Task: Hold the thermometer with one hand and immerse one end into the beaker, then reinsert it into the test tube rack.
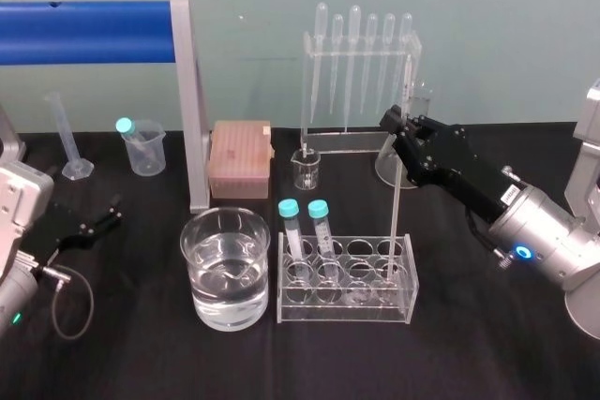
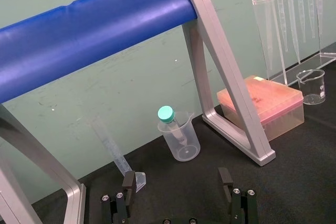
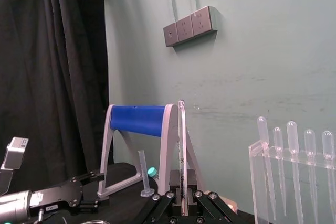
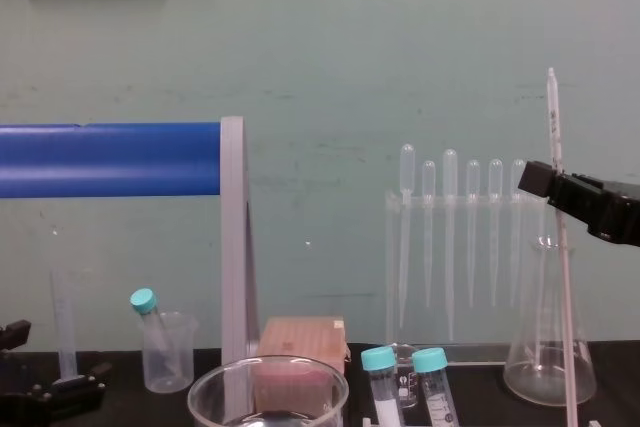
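**Operator:** Where is my right gripper [image 1: 397, 126]?

**Spotter:** It's closed on the thermometer [image 1: 397, 199], pinching it high on the stem above the right end of the test tube rack [image 1: 411, 289]. The rod stands nearly upright, with its lower end down a right-hand hole. The rack sits mid-worktop toward the front edge. The beaker [image 1: 200, 297], part-filled with clear liquid, is just beside it on the left. Your left gripper [image 1: 92, 226] lies idle, fingers apart, near the worktop's left edge.

**Operator:** How will it handle?

**Spotter:** I'd judge it light, stiff, slick and brittle. Hold it gently and lift straight up, or you'll lever it against the hole.

**Operator:** Anything hidden?

**Spotter:** The tip is lost among the clear acrylic. I cannot tell whether it touches the base.
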